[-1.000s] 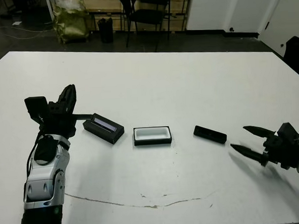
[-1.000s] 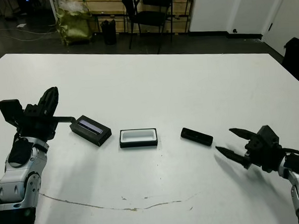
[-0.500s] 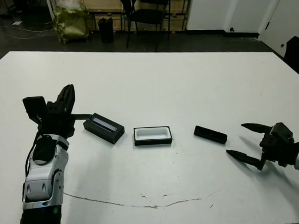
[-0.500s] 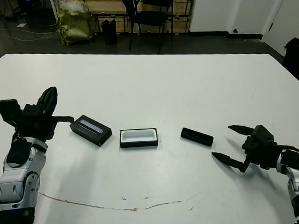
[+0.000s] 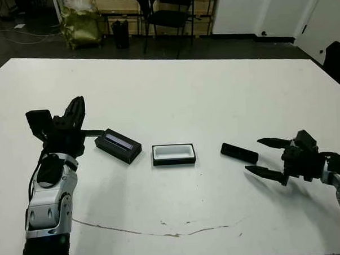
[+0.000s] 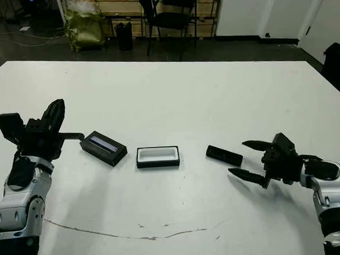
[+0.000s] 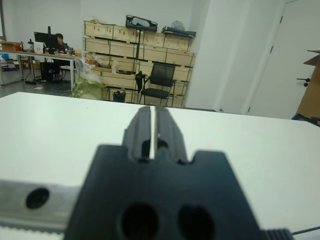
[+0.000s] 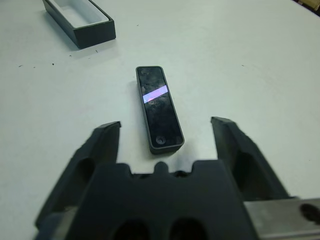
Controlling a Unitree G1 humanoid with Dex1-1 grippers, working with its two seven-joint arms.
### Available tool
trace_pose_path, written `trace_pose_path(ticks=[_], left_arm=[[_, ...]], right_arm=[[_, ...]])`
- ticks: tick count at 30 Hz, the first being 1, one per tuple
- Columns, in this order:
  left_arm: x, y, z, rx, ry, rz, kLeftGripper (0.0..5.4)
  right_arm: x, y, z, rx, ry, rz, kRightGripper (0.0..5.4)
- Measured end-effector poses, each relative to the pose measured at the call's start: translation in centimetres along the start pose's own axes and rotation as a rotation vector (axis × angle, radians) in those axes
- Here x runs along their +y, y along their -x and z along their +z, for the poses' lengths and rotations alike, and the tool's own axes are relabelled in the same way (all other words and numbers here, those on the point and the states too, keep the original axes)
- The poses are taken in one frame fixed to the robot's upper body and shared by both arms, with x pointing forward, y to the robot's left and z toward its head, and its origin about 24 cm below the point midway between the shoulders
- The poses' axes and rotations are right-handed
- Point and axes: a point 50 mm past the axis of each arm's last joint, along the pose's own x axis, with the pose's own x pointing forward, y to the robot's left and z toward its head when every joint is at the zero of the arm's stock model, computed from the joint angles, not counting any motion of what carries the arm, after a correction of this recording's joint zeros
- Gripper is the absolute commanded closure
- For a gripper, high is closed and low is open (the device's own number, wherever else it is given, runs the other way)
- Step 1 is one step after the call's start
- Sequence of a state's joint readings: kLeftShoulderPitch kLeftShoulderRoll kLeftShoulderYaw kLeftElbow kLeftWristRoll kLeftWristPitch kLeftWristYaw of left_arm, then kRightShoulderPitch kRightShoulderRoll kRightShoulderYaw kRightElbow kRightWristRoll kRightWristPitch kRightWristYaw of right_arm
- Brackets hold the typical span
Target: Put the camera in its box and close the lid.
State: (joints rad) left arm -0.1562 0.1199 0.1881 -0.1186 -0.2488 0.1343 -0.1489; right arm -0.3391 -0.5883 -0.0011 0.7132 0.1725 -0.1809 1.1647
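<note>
Your right gripper [image 5: 263, 155] hangs just short of the camera [image 8: 159, 108], fingers spread wide and holding nothing. In the right wrist view the bar lies flat on the white table [image 5: 214, 97], lengthwise between the two fingers, its near rounded end just ahead of the palm and neither finger touching it. The step in hand looks to be the pickup. To do it well, slide forward until the fingers flank the bar's middle, not its end, then close across the narrow width; the bar is slim and low, so bring the tips right down to the table or they may skate over the top edge. Beyond the camera's far end sits the box [image 5: 173, 154], its white lining open and facing up, ready to receive it. Farther on in the same line lies the lid [image 5: 118, 145], right beside your left gripper [image 5: 73, 112], whose fingers are pressed together on nothing and pointed up, away from the work.
</note>
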Motion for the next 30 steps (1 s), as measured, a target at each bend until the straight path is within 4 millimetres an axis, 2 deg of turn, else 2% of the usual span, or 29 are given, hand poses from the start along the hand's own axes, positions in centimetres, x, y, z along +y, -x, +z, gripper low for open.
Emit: trace_pose_path(ticks=[7, 14, 18, 21, 25, 30], left_arm=[[0.0, 0.0, 0.0, -0.004, -0.002, -0.002, 5.40], [0.0, 0.0, 0.0, -0.003, -0.002, -0.001, 5.40], [0.1, 0.0, 0.0, -0.004, -0.002, -0.001, 5.40], [0.1, 0.0, 0.1, -0.004, -0.003, 0.000, 5.40], [0.0, 0.0, 0.2, -0.007, -0.007, 0.001, 5.40], [0.0, 0.0, 0.4, -0.010, -0.008, 0.000, 5.40]], right_arm=[[0.0, -0.8, -0.6, 0.062, -0.024, -0.008, 3.36], [-0.4, -1.0, -0.6, 0.075, -0.013, -0.011, 4.20], [-0.4, -1.3, 0.3, 0.105, 0.043, 0.003, 4.80], [-0.3, -1.3, 0.1, 0.104, 0.051, 0.003, 5.02], [-0.4, -1.3, -0.7, 0.071, 0.042, -0.016, 5.02], [-0.4, -1.5, -1.7, 0.018, 0.053, -0.120, 5.02]])
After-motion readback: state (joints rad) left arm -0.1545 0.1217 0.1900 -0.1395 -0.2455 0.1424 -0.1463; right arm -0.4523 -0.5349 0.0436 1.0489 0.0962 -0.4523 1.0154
